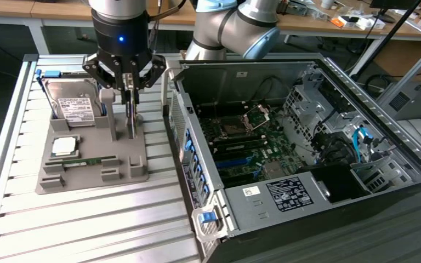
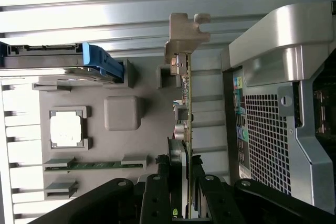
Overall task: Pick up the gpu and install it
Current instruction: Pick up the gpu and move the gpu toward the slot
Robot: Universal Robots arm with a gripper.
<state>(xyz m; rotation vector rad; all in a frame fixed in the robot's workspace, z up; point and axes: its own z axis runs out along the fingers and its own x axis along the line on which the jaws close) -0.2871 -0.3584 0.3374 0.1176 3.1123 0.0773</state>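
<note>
Over a grey tray beside an open computer case, a gripper clamps the gpu.
The jaws are narrow, closed from above on the card, which stands on edge at the tray's side nearest the case, silver bracket at one end. A hard drive, chip and memory stick sit in other tray slots.

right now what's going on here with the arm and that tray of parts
The robot arm's gripper is down over the grey parts holder on the exterior view's left. Its fingers look closed on the gpu, which stands upright on edge. The card is not yet installed in the open computer case beside the holder. I cannot tell whether it has left its slot. The hard drive sits in the holder.
</note>
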